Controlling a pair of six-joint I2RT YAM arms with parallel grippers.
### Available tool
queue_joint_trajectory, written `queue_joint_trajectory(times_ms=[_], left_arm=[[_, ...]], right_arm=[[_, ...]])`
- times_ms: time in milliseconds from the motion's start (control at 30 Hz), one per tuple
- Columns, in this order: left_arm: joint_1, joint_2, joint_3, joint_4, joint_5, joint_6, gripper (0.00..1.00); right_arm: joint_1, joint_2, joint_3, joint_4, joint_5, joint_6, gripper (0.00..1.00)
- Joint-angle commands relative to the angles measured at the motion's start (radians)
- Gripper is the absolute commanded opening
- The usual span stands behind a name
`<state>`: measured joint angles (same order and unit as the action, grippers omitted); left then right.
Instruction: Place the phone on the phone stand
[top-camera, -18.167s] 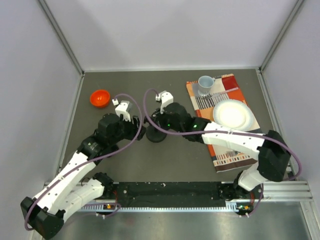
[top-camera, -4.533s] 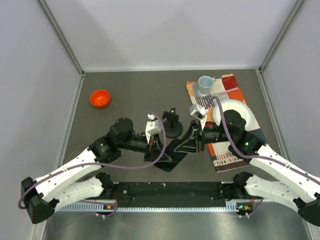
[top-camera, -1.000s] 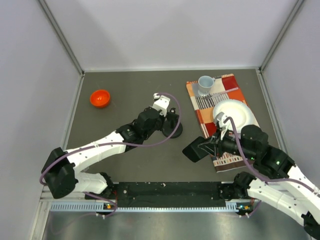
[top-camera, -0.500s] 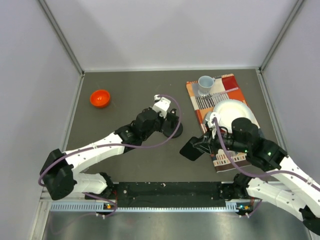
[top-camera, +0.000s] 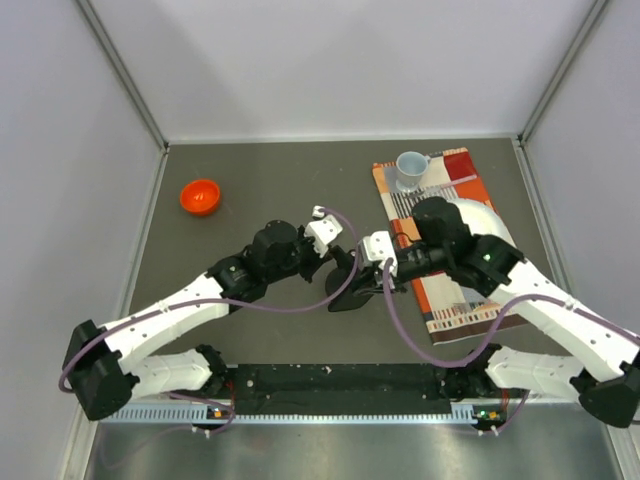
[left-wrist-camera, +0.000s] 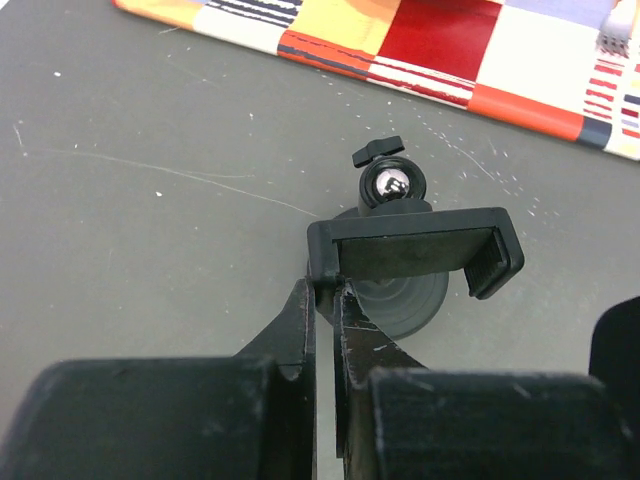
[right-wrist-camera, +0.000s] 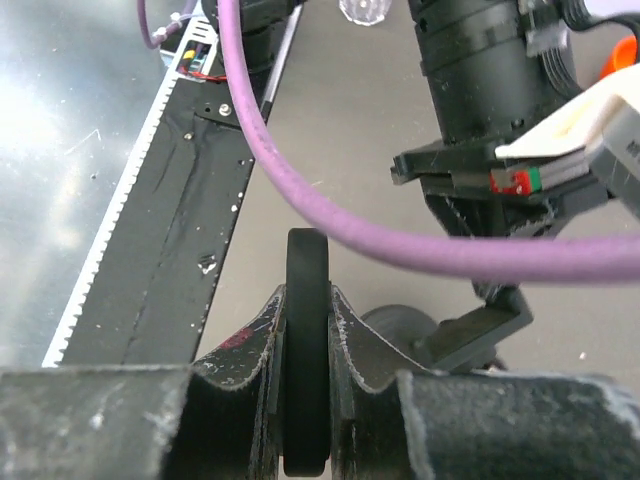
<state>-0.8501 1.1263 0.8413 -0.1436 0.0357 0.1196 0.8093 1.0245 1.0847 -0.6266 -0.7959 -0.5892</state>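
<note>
While the phone (right-wrist-camera: 306, 262) is hanging edge-on in the right tool (right-wrist-camera: 306, 305), pinched between both fingers, it is sitting just beside the stand (left-wrist-camera: 415, 250), not yet in the cradle. The left tool (left-wrist-camera: 322, 300) is pinching the cradle's left end, fingers pressed nearly together, apparently steadying the stand on the surface (left-wrist-camera: 150, 200). Judging progress: pickup done, stand braced, approach nearly made. Lining up and seating the phone between the cradle's arms is remaining, then both releases. Beyond the stand a striped cloth (left-wrist-camera: 450, 60) is lying. No brand, label or writing is showing legibly anywhere.
</note>
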Motion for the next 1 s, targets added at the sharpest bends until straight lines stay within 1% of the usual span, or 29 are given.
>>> queue_joint_trajectory(times_ms=[0, 100, 133, 200, 400, 767, 967], left_arm=[[0.052, -0.077, -0.010, 0.076, 0.179, 0.086, 0.00], [0.080, -0.083, -0.022, 0.093, 0.210, 0.124, 0.00], [0.082, -0.082, -0.015, 0.061, 0.228, 0.135, 0.00], [0.085, -0.080, -0.007, 0.053, 0.256, 0.158, 0.00], [0.094, -0.072, -0.019, 0.065, 0.316, 0.153, 0.00], [0.102, -0.080, -0.027, 0.073, 0.325, 0.157, 0.00], [0.100, -0.091, -0.028, 0.076, 0.311, 0.153, 0.00]], right_arm=[[0.007, 0.065, 0.148, 0.039, -0.210, -0.222, 0.00], [0.008, 0.124, 0.181, 0.034, -0.213, -0.286, 0.00], [0.008, 0.135, 0.187, 0.036, -0.213, -0.300, 0.00], [0.010, 0.173, 0.214, 0.036, -0.209, -0.326, 0.00], [0.010, 0.255, 0.270, 0.005, -0.246, -0.350, 0.00], [0.010, 0.328, 0.302, -0.007, -0.212, -0.380, 0.00], [0.011, 0.368, 0.339, -0.050, -0.193, -0.376, 0.00]])
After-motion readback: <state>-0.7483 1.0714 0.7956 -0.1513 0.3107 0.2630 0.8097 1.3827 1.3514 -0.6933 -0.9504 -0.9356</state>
